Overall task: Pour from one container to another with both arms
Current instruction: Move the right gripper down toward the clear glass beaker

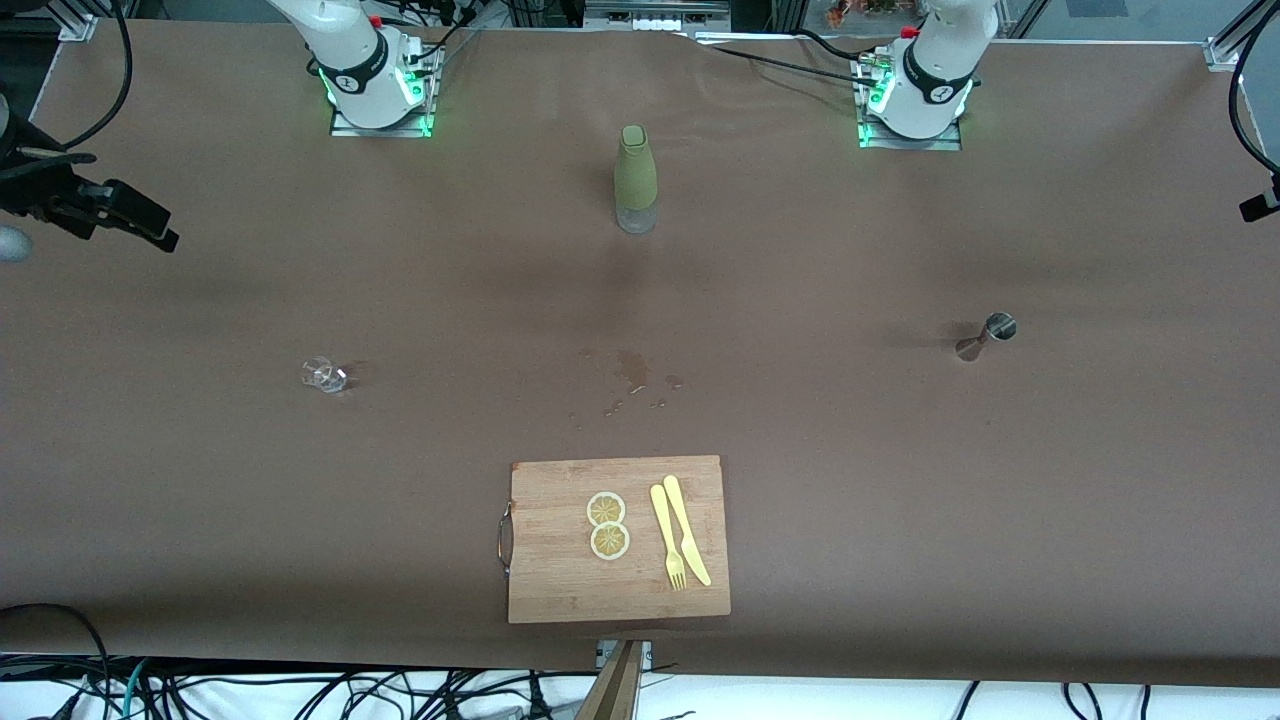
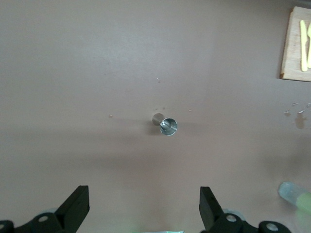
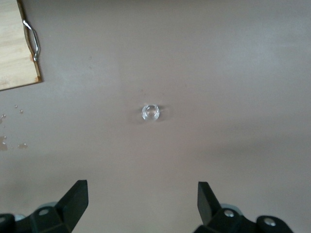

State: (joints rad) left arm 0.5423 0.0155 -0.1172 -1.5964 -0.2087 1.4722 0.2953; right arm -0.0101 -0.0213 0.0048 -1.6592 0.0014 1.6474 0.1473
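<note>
A small steel hourglass-shaped jigger (image 1: 986, 336) stands upright toward the left arm's end of the table, its open cup bright inside. A small clear glass cup (image 1: 324, 374), perhaps empty, sits toward the right arm's end. The left gripper (image 2: 145, 206) hangs over the jigger with fingers spread and empty; the right gripper (image 3: 143, 201) hangs over the glass, likewise spread and empty.

Board: rectangular wooden cutting board (image 1: 560, 590) with a metal handle (image 1: 505, 538), lying at the table's edge nearest the front camera.
Slices: two round yellow lemon slices (image 1: 607, 525) on the board, touching each other.
Cutlery: pale yellow fork (image 1: 667, 537) and pale yellow knife (image 1: 686, 529), side by side on the board, beside the slices.
Table: brown-covered table (image 1: 900, 500) with a small wet stain (image 1: 632, 370) near its middle.
</note>
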